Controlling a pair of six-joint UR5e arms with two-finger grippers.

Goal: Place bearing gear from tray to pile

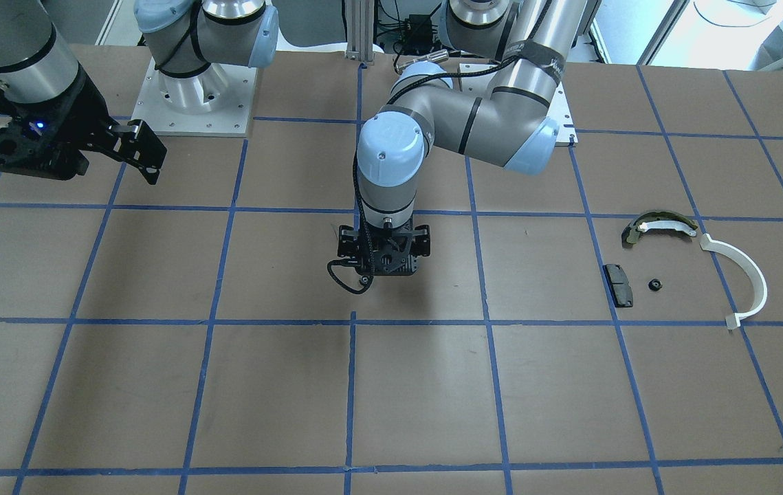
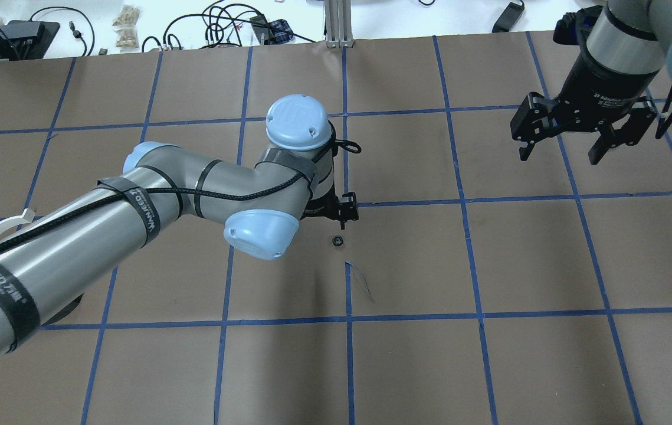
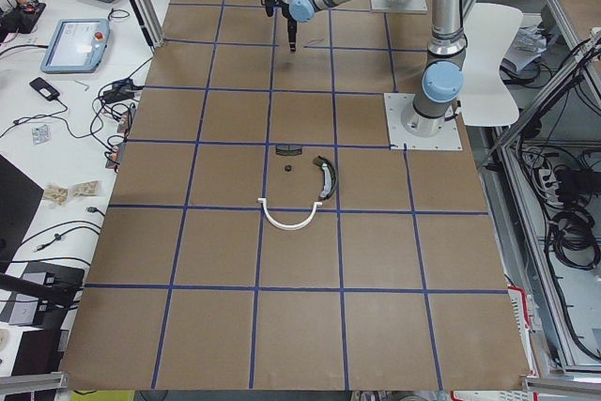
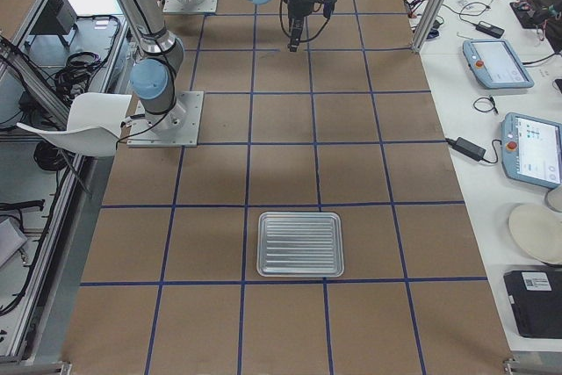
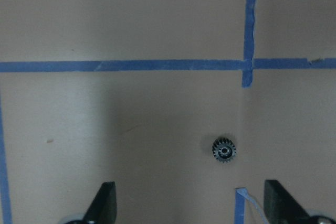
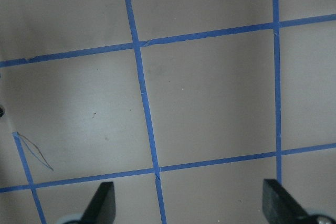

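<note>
A small black bearing gear (image 5: 224, 150) lies on the brown paper, a little below and right of centre in the left wrist view. It also shows in the overhead view (image 2: 337, 240), just beside my left gripper (image 2: 343, 219). That gripper (image 5: 191, 205) is open and empty above the table. The pile lies at the table's left end: a white arc (image 1: 742, 282), an olive shoe-shaped piece (image 1: 659, 227), a black pad (image 1: 618, 284) and a second small black gear (image 1: 654, 284). The silver tray (image 4: 299, 243) looks empty. My right gripper (image 2: 560, 156) is open and empty, held high.
Blue tape lines grid the brown table cover. A loose, peeled tape end (image 2: 359, 280) lies near the gear. Cables and tablets (image 4: 536, 147) sit on the white bench along the far side.
</note>
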